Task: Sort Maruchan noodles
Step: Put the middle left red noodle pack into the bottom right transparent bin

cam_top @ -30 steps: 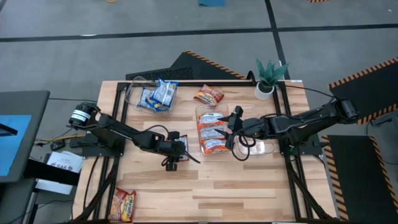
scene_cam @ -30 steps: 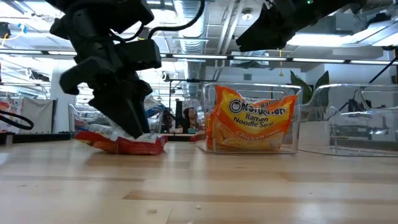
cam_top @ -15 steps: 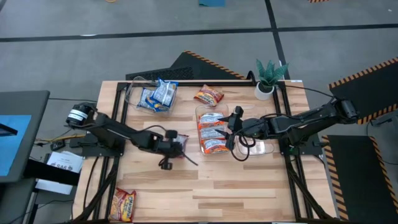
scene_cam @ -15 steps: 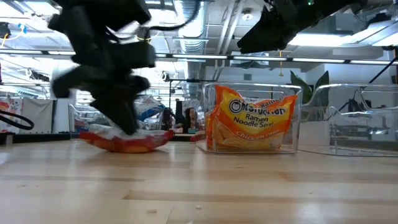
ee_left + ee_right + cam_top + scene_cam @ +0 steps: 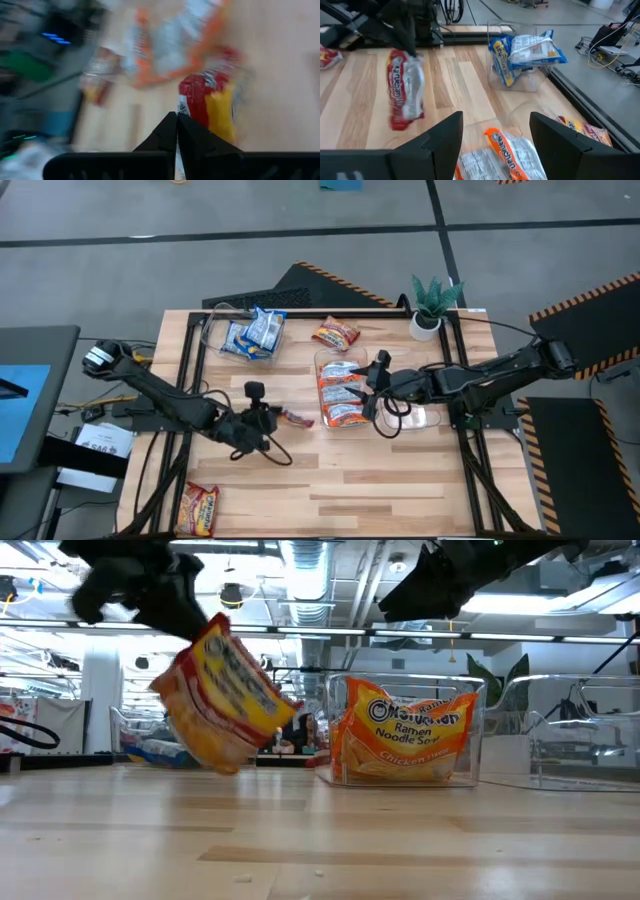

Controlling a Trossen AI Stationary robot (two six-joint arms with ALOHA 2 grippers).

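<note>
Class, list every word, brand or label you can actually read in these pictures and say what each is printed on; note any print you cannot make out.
"Ramen Noodle Soup": on the orange packet standing in the clear bin, low view.
"Chicken": same orange packet, lower edge; the word after it is unreadable.
Brand logo above those words: partly legible only, not quotable.
Red-and-yellow packet held in the left gripper: print blurred.
Blue packets: print too small.
</note>
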